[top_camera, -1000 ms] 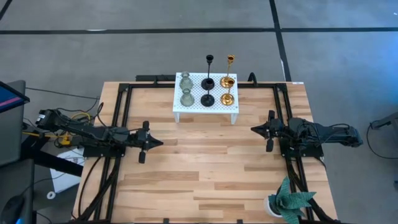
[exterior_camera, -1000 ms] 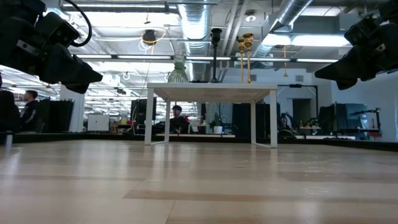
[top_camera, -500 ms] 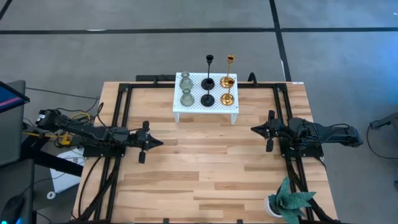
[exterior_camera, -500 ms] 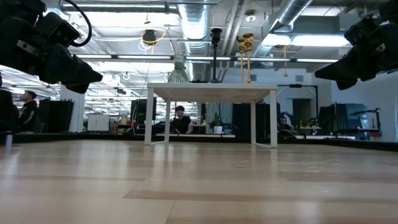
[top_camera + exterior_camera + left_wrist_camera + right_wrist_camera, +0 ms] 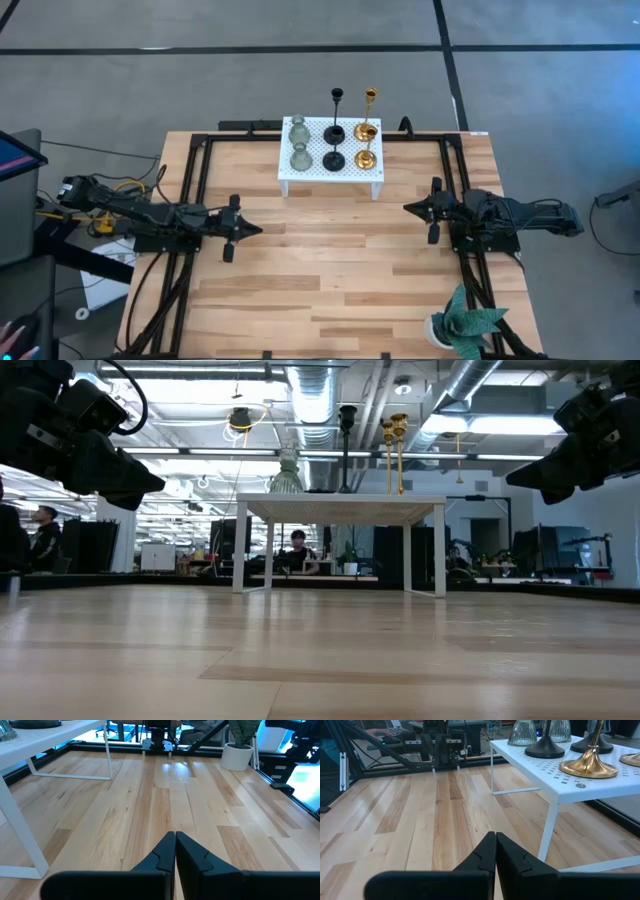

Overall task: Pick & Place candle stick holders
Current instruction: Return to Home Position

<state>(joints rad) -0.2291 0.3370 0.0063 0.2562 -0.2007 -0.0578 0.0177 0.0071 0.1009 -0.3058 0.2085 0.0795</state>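
Note:
Six candle stick holders stand by their bases on a white perforated stand [image 5: 331, 170] at the table's far middle: two pale green glass ones [image 5: 298, 128] [image 5: 299, 157], two black ones [image 5: 337, 110] [image 5: 334, 160], two gold ones [image 5: 369, 112] [image 5: 365, 157]. The right wrist view shows a gold base [image 5: 589, 764] and a black base [image 5: 543, 751]. My left gripper [image 5: 258, 229] is shut and empty at the table's left middle. My right gripper [image 5: 407, 207] is shut and empty at the right middle. Both hover above the table.
A green leafy plant in a white pot [image 5: 462, 325] stands at the table's near right corner. Black frame rails [image 5: 195, 180] run along the table's left, right and far sides. Bare wood [image 5: 330, 260] lies between the two grippers. People show in the room beyond the table.

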